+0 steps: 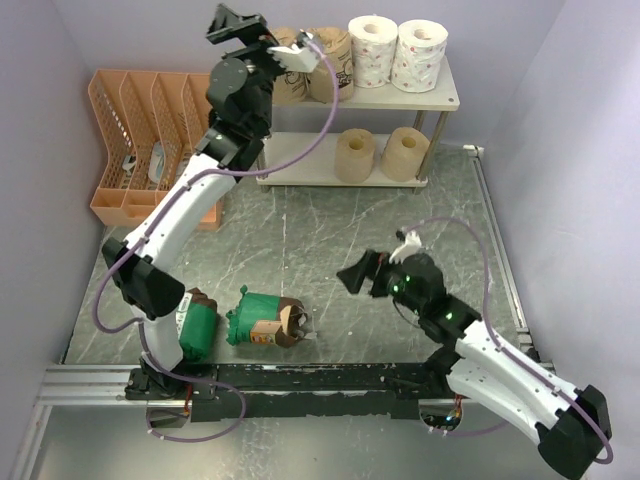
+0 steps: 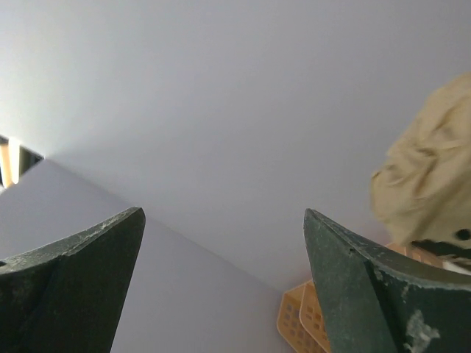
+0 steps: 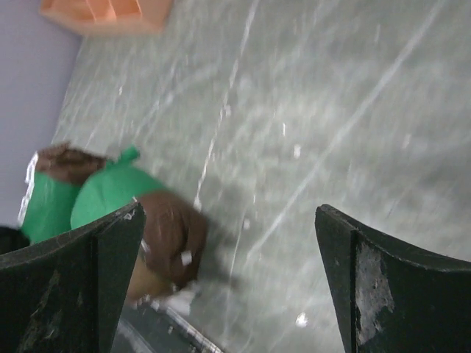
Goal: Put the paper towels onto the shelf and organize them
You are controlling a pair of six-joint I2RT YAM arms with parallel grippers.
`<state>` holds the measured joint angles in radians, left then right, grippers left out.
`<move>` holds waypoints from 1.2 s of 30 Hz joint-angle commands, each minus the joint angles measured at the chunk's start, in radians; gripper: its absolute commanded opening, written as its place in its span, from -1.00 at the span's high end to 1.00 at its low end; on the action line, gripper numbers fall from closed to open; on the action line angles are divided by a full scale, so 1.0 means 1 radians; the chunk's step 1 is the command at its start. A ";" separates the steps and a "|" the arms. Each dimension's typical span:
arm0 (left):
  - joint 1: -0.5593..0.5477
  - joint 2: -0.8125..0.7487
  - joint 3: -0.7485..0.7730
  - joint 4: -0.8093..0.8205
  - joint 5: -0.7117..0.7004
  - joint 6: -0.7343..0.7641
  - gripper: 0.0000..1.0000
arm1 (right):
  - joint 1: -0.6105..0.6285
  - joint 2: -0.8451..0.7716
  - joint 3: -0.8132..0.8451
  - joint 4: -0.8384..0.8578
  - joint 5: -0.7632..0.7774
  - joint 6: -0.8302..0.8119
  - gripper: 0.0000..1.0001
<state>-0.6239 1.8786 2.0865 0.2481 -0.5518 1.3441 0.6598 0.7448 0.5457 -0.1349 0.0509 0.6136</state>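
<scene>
**Shelf (image 1: pixel 448 92) holding six rolls, green-wrapped rolls (image 1: pixel 262 320) lying on table (image 1: pixel 400 215)**

Left gripper (image 2: pixel 222 213) is hanging up at the left end of the top board, jaws spread wide and gripping nothing. The brown-wrapped rolls (image 1: pixel 330 65) are standing right beside it. The white rolls (image 1: pixel 372 48) are sharing that board, and the tan rolls (image 1: pixel 354 155) are sitting on the lower one. Right gripper (image 3: pixel 229 208) is hovering low over the table, jaws wide and empty. The two green-wrapped rolls are lying on their sides nearby.
</scene>
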 commanded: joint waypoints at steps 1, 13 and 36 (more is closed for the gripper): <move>0.021 -0.062 0.055 -0.162 -0.068 -0.170 -0.99 | 0.026 -0.107 -0.219 0.210 -0.177 0.396 -0.98; 0.164 -0.190 0.130 -0.667 0.069 -0.652 -1.00 | 0.319 0.047 -0.211 0.310 -0.094 0.426 -0.92; 0.701 -0.608 -0.481 -0.987 0.746 -1.029 -0.83 | 0.527 0.438 -0.071 0.476 0.012 0.325 -0.92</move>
<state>0.0406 1.3167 1.6016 -0.7315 0.0845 0.3302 1.1805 1.1637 0.4480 0.2806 0.0422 0.9546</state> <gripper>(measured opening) 0.925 0.961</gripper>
